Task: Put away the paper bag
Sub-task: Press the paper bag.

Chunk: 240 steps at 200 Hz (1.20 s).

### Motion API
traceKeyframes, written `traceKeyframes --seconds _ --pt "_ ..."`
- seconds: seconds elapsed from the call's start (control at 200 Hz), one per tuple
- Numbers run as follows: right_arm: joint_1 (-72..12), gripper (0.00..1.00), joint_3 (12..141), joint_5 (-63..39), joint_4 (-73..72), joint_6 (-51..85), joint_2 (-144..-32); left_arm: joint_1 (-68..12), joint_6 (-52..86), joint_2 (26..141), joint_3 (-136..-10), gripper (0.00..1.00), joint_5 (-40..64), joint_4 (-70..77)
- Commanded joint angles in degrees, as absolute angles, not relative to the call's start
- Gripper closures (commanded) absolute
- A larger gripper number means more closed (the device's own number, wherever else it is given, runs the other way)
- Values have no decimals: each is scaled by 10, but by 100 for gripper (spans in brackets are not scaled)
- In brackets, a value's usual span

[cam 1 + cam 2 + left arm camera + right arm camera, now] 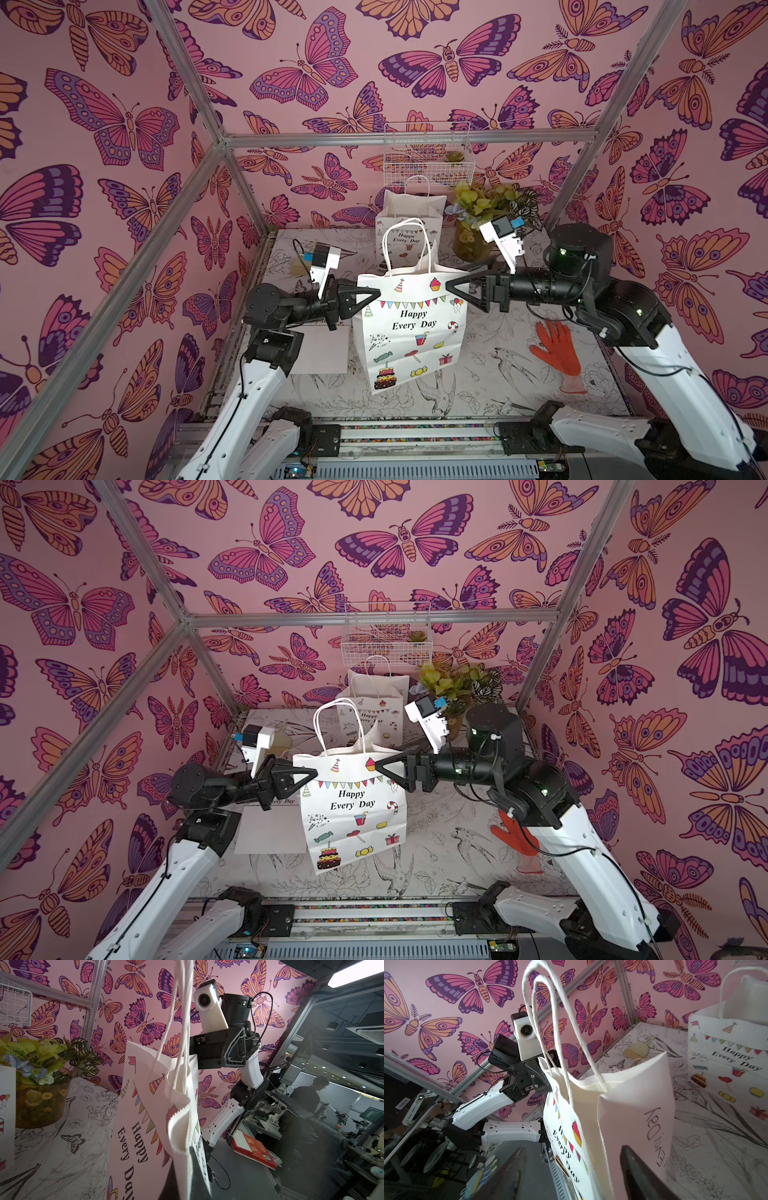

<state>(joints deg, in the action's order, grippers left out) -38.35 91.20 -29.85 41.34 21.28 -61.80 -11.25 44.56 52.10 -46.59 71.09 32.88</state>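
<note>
Overhead pair; wrists seemingly beside paper bag

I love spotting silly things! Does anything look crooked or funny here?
Yes: the paper bag hangs tilted, pinched at one top corner by the left jaws only. The right jaws stand open around its other edge, so nothing holds that side.

Robotics lab: framed booth, cluttered workbenches
</note>
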Motion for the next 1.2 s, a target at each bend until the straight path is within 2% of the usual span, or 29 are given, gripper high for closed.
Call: traceKeyframes --seconds 0.0,0.1,0.23,0.476,0.686,0.906,1.196 --pt "-384 0 868 -190 422 183 -548 -89 540 578 -498 100 783 449" --pt "-381 1 806 -99 423 168 -491 -83 706 659 -536 100 830 621" --pt "-367 1 737 -55 428 152 -441 -83 908 761 -619 100 846 814" --pt "-359 1 632 -40 423 149 -374 -90 996 801 -742 100 842 815" --pt "-352 1 543 -110 331 181 -366 -93 1060 810 -808 100 831 815" --pt "-347 1 588 -280 271 169 -436 -95 1065 814 -803 100 809 815" --pt "-348 1 632 -317 249 160 -491 -111 1061 819 -796 100 811 815"
